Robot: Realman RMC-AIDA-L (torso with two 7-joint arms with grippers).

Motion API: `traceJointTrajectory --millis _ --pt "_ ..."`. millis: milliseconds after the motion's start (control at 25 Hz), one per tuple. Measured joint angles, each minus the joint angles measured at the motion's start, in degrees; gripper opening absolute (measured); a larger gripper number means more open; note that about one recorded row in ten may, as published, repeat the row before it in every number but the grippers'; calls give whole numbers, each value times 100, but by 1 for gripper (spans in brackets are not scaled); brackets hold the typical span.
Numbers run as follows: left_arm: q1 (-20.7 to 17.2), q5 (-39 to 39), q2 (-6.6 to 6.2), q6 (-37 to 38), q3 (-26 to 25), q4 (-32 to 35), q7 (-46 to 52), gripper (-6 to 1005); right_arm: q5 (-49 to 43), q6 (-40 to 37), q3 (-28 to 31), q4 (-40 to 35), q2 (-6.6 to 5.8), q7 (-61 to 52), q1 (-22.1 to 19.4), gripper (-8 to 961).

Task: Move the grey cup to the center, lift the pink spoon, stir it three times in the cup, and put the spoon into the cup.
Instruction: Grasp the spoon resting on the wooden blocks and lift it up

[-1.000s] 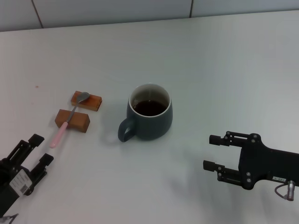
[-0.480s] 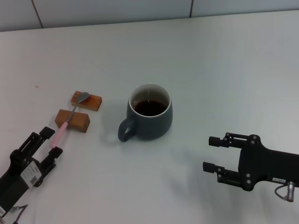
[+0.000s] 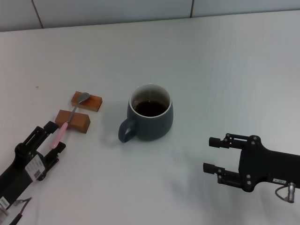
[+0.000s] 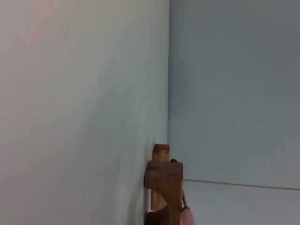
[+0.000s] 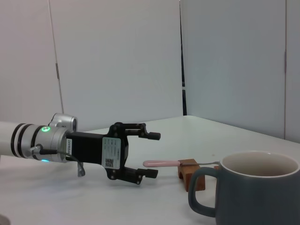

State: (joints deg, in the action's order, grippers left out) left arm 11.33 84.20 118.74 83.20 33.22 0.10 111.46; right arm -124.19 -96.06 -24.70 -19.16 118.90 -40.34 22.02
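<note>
Inside the grey cup (image 3: 150, 118) sits dark liquid (image 3: 150, 108); left tool (image 3: 55, 137) gapes around the pink spoon (image 3: 60, 134).

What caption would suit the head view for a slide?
Open left gripper reaches the pink spoon lying on two wooden blocks; grey cup at centre, right gripper idle.

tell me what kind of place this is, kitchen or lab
Probably a lab test bench, not a kitchen: a bare white table boxed in by plain white panels, with only a grey cup and a pink spoon propped on two wooden blocks.
</note>
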Motion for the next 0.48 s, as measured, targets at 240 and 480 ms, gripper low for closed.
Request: traceJointTrajectory --millis 240,480 --pt "87 0 8 -93 -10 -9 -2 766 0 0 0 0 2 0 4 609" --pt "169 -8 9 -186 -41 -19 -2 766 0 0 0 0 2 -15 10 609"
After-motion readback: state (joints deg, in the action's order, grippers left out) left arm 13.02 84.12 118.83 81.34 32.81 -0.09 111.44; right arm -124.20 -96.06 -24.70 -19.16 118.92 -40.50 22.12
